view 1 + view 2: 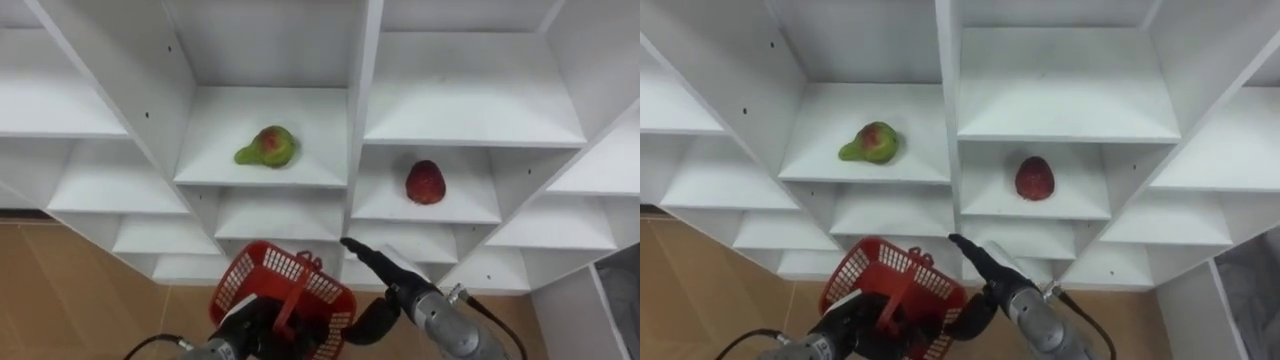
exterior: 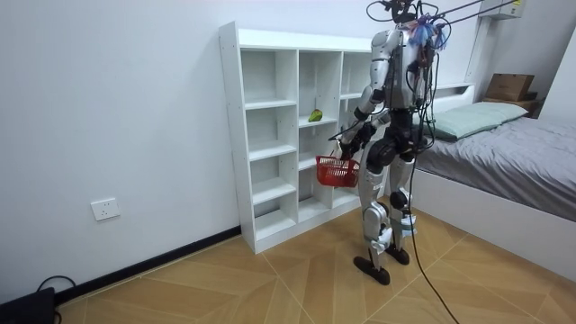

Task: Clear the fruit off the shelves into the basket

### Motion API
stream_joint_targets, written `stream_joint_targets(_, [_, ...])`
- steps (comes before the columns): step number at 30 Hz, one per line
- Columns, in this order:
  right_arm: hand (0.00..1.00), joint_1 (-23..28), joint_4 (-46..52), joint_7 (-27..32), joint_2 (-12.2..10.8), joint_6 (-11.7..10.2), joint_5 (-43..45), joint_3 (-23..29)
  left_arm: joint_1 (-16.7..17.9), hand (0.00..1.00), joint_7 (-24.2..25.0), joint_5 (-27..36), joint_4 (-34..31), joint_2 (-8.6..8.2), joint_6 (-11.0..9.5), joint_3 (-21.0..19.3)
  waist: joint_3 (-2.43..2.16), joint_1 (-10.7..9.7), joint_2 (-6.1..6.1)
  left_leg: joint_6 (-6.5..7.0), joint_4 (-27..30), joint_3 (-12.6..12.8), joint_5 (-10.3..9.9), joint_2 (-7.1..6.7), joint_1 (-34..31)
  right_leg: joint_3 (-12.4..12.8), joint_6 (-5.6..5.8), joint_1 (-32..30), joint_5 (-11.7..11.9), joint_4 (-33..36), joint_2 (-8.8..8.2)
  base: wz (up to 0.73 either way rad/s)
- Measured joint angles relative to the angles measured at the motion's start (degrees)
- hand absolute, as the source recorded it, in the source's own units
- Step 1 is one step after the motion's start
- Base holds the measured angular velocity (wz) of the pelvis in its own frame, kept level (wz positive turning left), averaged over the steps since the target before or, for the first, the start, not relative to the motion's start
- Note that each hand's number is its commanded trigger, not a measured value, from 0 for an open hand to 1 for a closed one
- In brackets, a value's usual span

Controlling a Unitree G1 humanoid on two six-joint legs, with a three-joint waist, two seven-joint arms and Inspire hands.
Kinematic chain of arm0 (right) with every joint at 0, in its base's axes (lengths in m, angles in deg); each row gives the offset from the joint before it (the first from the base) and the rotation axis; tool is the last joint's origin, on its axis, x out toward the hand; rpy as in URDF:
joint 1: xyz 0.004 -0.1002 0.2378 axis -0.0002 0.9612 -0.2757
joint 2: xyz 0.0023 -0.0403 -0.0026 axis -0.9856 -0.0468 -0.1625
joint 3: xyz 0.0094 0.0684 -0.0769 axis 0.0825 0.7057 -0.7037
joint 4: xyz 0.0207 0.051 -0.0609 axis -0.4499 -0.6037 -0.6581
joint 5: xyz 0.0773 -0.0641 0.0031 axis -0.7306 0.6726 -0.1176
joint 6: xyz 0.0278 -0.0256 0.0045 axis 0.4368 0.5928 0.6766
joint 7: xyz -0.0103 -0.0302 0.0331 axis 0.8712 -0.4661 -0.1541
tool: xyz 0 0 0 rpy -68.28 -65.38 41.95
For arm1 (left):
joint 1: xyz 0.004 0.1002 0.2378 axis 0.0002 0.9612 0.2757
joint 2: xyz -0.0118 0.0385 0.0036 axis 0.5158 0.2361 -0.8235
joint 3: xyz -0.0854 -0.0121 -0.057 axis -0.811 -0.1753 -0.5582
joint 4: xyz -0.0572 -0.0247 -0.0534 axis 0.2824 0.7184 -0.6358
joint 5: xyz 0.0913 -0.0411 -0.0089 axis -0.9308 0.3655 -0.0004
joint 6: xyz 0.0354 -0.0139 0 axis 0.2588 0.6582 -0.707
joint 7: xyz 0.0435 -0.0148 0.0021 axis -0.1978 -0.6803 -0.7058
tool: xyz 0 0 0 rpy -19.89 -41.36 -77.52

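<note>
Holding its fingers straight, the right hand (image 1: pixel 383 268) is pointing toward the closet (image 1: pixel 360 100), apart from the red fruit (image 1: pixel 425 182) lying on the shelf beyond it; the pear (image 1: pixel 267 148) is lying one compartment left. The left hand (image 1: pixel 252 322) is gripping the basket (image 1: pixel 272 272) by its handle.

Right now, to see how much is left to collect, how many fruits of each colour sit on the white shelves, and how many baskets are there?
green-and-red pear-shaped fruit, on a shelf: 1
red rounded fruit, on the neighbouring shelf: 1
red plastic mesh basket, held by the left hand: 1
Total: 3
</note>
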Motion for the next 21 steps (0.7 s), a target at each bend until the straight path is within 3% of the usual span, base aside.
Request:
stream_joint_targets(8, [0.0,4.35,12.87,-2.18,2.41,0.04,0.55,0.07,2.1,1.0,-1.23,1.77,-0.74,0.24,-0.02,-3.16,-0.27,1.43,-1.55,-0.04,0.12,-0.47,0.03,-0.19,1.13,0.06,-0.04,1.53,0.02,-0.55,0.0,0.02])
stream_joint_targets(14, [0.0,4.26,16.49,-3.11,3.11,0.03,2.34,0.18,2.14,1.0,-2.88,1.72,-0.01,0.97,-0.29,-5.81,0.21,1.71,-2.95,-0.04,-0.02,-0.47,0.01,-0.15,2.34,0.04,-0.03,2.82,0.02,-0.74,0.0,0.0])
stream_joint_targets(21, [0.0,3.26,24.32,-4.23,4.7,0.05,2.9,1.07,3.7,1.0,-3.92,1.73,-0.23,0.91,-0.35,-8.86,0.53,2.02,-3.5,-0.07,-1.15,-0.46,-0.01,-0.11,4.79,-0.02,0.04,4.79,-0.03,-0.86,0.42,0.0])
